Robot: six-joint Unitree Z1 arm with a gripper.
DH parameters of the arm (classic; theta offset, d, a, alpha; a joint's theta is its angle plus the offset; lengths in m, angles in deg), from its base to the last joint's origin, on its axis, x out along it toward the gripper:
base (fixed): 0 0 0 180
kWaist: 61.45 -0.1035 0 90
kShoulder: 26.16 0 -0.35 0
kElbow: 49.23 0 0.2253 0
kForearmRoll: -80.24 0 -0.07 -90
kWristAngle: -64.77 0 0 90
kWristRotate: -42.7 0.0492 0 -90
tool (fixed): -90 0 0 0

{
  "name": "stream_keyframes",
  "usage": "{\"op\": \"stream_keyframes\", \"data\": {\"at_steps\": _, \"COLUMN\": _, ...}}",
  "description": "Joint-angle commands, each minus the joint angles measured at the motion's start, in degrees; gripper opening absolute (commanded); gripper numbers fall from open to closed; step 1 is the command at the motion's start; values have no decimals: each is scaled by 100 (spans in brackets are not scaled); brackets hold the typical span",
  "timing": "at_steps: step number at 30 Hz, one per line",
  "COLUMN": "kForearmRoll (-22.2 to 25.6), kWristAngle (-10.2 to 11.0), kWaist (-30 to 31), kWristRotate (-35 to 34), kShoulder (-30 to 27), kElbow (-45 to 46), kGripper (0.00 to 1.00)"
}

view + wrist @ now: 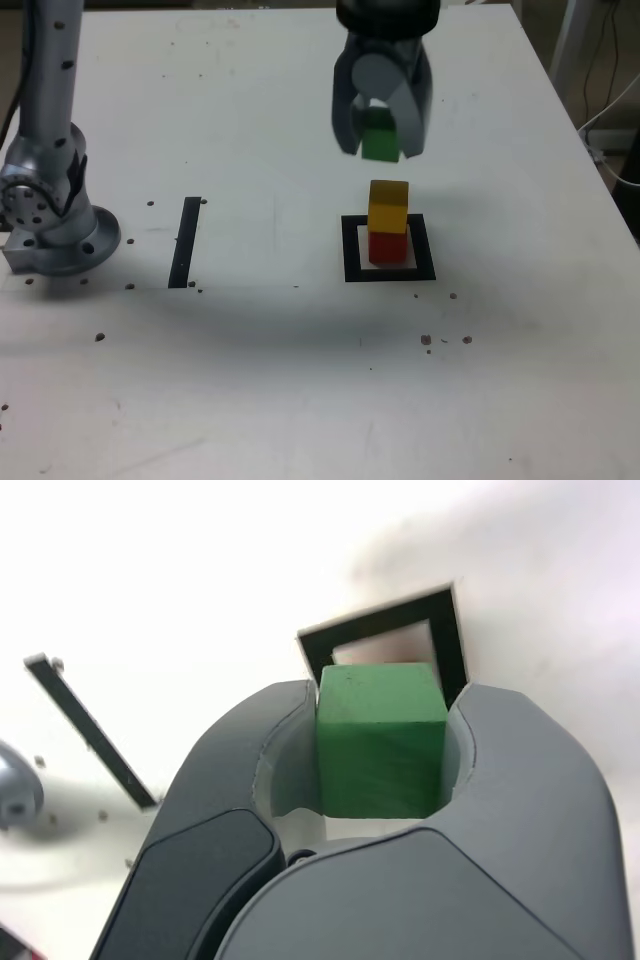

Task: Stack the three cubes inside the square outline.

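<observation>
White bench [250, 380], lit from above, with small dark specks scattered over its surface. Cables hang past its edge at the exterior view's right.

Arm base [50, 225]: silver metal, standing on the bench at the exterior view's left. Beside it, towards the middle, a straight strip of black tape [185, 242] lies flat on the surface; the same strip shows in the wrist view [95, 735].

Square outline [388, 272]: thick black tape frame with a white centre, right of middle in the exterior view. The red cube [388, 246] sits inside the frame on the white patch. The yellow cube [388, 206] rests on top of the red one, lined up with it, so the two edges are about flush.

Pincer [381, 140]: grey, pointing down, hanging in the air above the two-cube stack and clear of it. Its jaws are pinching the green cube [379, 143], one jaw on each side. A visible gap separates the green cube from the yellow cube's top face.

Wrist view: the green cube [381, 742] fills the space between the two jaws, top face visible, both side faces pressed by the jaws. Past it, part of the square outline [385, 630] is seen; the cube hides the stack itself.
</observation>
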Motion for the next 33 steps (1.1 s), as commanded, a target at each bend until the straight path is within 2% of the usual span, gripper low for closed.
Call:
{"op": "stream_keyframes", "data": {"at_steps": 1, "kForearmRoll": 57, "kWristAngle": -77, "kWaist": 77, "kWristRotate": -123, "kShoulder": -118, "kElbow": 50, "kGripper": 17}}
{"op": "stream_keyframes", "data": {"at_steps": 8, "kForearmRoll": 15, "kWristAngle": -231, "kWaist": 285, "kWristRotate": -268, "kShoulder": -173, "kElbow": 70, "kGripper": 17}}
{"op": "stream_keyframes", "data": {"at_steps": 28, "kForearmRoll": -390, "kWristAngle": -291, "kWaist": 368, "kWristRotate": -225, "kShoulder": -82, "kElbow": 411, "kGripper": 17}}
{"op": "stream_keyframes", "data": {"at_steps": 33, "kForearmRoll": -566, "kWristAngle": -365, "kWaist": 368, "kWristRotate": -227, "kShoulder": -46, "kElbow": 476, "kGripper": 17}}
